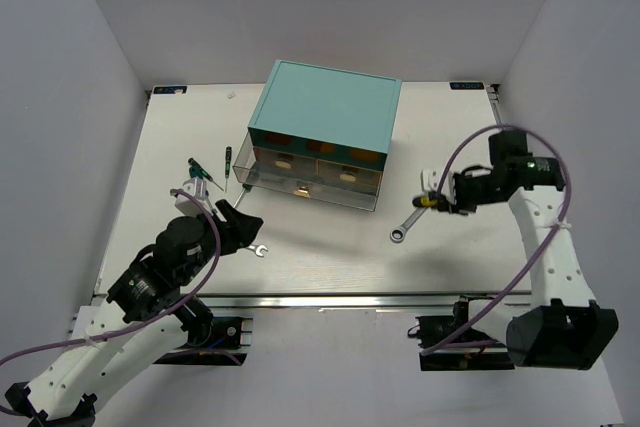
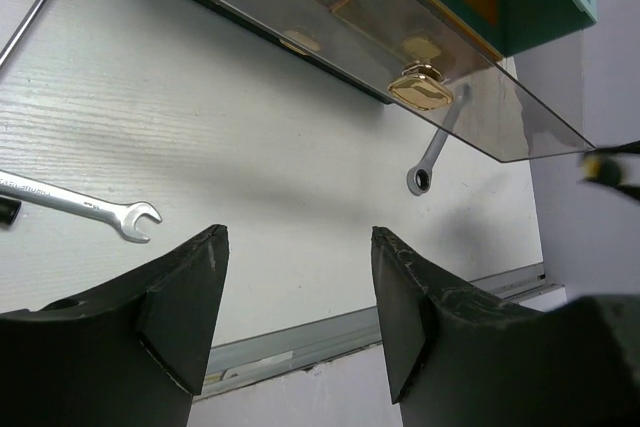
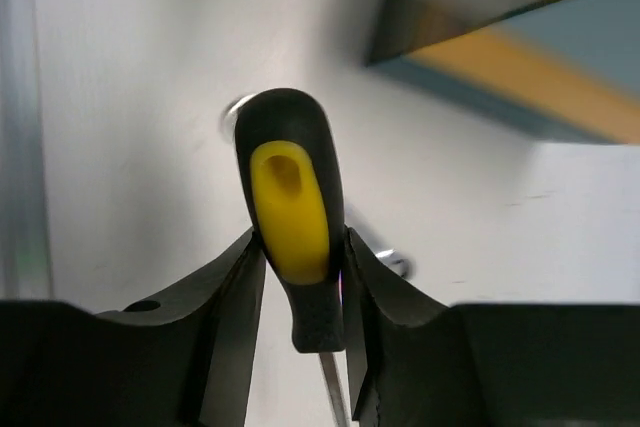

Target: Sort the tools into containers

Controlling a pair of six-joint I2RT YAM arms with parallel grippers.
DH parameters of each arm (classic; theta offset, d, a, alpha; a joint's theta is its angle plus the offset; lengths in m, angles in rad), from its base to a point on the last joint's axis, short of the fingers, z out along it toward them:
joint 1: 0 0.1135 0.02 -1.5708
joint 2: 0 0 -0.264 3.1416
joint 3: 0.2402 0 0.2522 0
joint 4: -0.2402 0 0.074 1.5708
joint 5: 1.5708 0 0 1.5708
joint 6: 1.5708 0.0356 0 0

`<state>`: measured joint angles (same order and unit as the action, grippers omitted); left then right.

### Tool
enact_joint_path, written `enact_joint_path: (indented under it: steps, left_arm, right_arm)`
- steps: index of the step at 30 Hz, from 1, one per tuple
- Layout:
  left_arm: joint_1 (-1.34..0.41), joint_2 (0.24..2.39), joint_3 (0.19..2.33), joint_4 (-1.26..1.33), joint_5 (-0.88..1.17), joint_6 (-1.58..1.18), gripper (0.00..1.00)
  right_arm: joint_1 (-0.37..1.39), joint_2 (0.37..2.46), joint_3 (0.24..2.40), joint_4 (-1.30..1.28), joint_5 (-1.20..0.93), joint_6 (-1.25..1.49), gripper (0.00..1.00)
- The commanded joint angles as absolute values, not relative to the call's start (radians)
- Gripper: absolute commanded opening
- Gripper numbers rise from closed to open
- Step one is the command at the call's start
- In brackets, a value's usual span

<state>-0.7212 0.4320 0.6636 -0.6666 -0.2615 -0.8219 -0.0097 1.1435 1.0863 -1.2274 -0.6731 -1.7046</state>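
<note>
Right fingers tight around one yellow-and-black screwdriver, left fingers apart; two wrenches, at least three green screwdrivers.

l arm runs from its base at bottom-left up & to the right, wrist cam end leading. l gripper points fwd-right, jaws wide apart, nothing btwn the fingers. r arm climbs from its base at bottom-right, bends at the elbow near the far-right edge, and the forearm folds back toward the left. r gripper aims left, jaws clamped on both sides of the yellow-and-black screwdriver at its handle, w/ the shaft running down btwn the fingers.
</note>
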Motion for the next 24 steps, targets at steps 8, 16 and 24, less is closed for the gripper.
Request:
enact_joint_path:
  steps: [8, 16, 24]
  left_arm:
    - [-0.716, 0.448, 0.690, -0.684, -0.298, -0.816, 0.70]
    - [-0.716, 0.430, 0.686, -0.673, -0.304, -0.822, 0.70]
    - [-0.716, 0.445, 0.669, -0.608, -0.287, -0.824, 0.70]
  right_arm:
    - [0.515, 1.222, 1.621, -0.545, -0.713, -0.439, 0.00]
    - [0.791, 1.469, 1.870, -0.449, -0.325, -0.250, 0.00]
    - [0.845, 1.617, 1.859, -0.528, -0.177, -0.237, 0.00]
